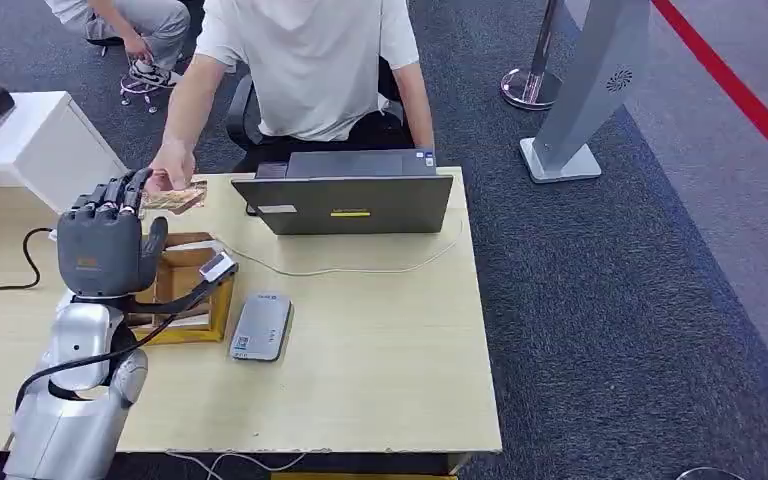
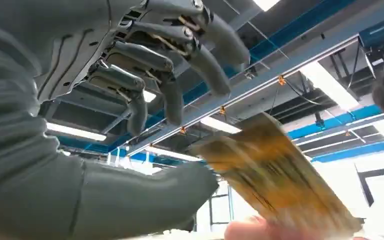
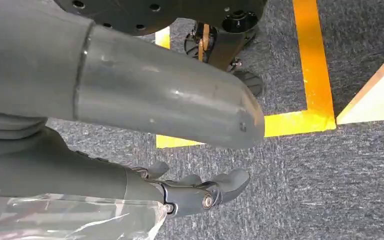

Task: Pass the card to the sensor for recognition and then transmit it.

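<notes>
Hovering over the far left part of the bench (image 1: 380, 350), the left hand (image 1: 108, 235) is raised with its back toward the head camera, fingers (image 1: 120, 190) apart and only loosely curled, thumb (image 1: 157, 240) out to the side; nothing is in its grasp. In the left wrist view the fingers (image 2: 180, 55) arch above the thumb (image 2: 145, 200) with open space between them.

Card (image 1: 175, 198): yellowish-brown, held by a person's hand (image 1: 170, 165) just beyond the robot's fingertips. In the head view its long axis lies roughly across the bench, left to right, face close to level, one end toward the robot's fingers. In the left wrist view the card (image 2: 275, 180) is motion-blurred; one end points into the gap between thumb and fingers, not touching either. The person's fingertips (image 2: 245, 231) pinch its other end.

Right hand (image 3: 200, 192): hanging at the robot's side over grey carpet (image 3: 305, 195) with yellow floor tape (image 3: 310, 60); fingers bent inward a little, holding nothing.

Below the left hand, a yellow wooden tray (image 1: 195, 300) rests on the bench, partly hidden by the arm. Just right of the tray lies a flat grey sensor (image 1: 261, 326). A black cable (image 1: 160, 320) runs from the wrist across the tray. Farther back stands a grey laptop (image 1: 355, 195), with the seated person (image 1: 310, 60) in a white shirt behind it. A thin white cord (image 1: 360, 268) loops in front of the laptop.
</notes>
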